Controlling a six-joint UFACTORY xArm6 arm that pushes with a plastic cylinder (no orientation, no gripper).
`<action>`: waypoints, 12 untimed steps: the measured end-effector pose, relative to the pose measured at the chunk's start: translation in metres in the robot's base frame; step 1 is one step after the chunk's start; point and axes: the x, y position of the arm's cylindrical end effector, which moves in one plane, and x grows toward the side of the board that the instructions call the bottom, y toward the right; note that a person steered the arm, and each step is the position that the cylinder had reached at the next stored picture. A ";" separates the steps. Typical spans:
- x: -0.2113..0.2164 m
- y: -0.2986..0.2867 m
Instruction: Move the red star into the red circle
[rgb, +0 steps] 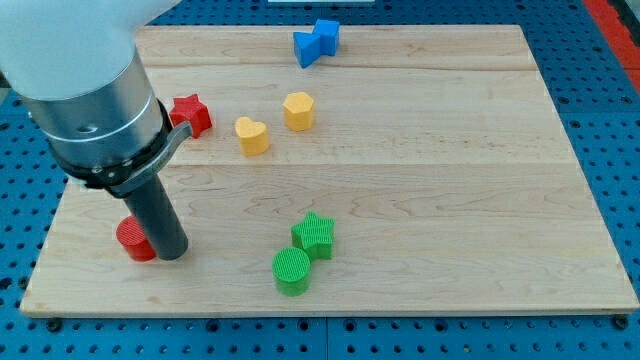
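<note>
The red star (191, 114) lies on the wooden board at the view's upper left, partly behind the arm's grey body. The red circle (133, 240) lies at the view's lower left, partly hidden by the dark rod. My tip (170, 252) rests on the board right beside the red circle, touching its right side. The red star is well above the tip, towards the view's top.
A yellow heart (252, 135) and a yellow hexagon (298, 110) lie right of the red star. A blue block (317, 42) sits at the top edge. A green star (314, 235) and a green circle (292, 271) touch at the bottom centre. The board (450, 180) has blue pegboard around it.
</note>
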 end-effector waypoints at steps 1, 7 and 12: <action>-0.022 0.019; -0.181 -0.051; -0.157 -0.039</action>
